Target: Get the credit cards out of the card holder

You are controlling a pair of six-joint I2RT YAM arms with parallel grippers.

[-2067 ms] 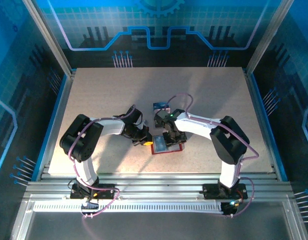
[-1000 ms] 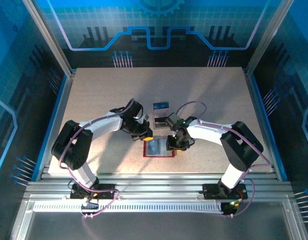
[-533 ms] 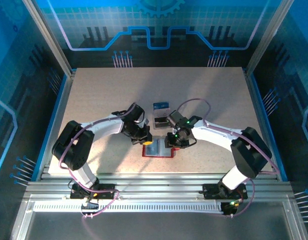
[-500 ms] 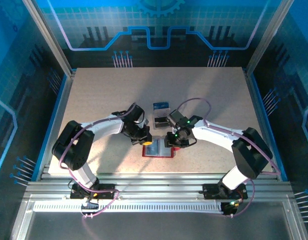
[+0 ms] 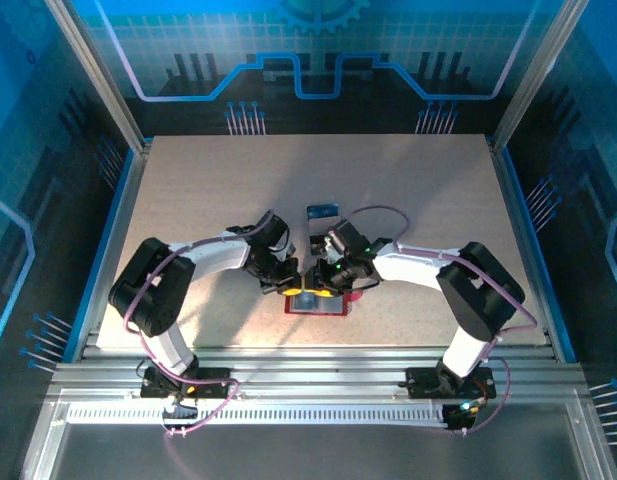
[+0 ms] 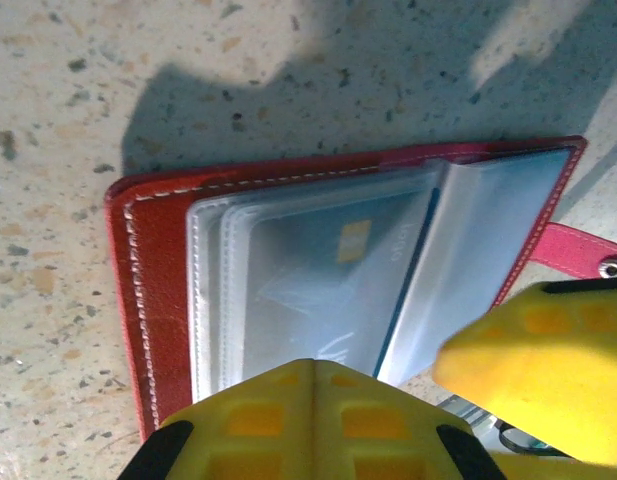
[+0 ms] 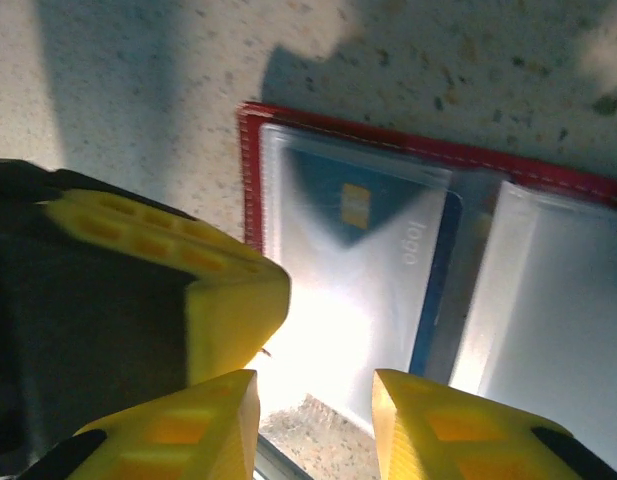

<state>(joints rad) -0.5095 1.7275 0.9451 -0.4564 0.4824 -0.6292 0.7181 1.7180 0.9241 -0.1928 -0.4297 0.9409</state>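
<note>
One blue-lit enclosure walls a speckled beige table. Toward the near side, mid-table, the red card holder lies open, white-stitched, clear sleeves up. A blue card with a gold chip sits sleeved. Left gripper is clenched at its edge; right gripper is parted, unloaded.

**Holder lies open near the middle of the table**

The holder is flat on the table, between the two arms. A card sits inside one of its pockets. The left gripper is at the holder's far-left corner, with the right gripper just beside it on the far edge. Farther back, a small box stands on the table.
</note>
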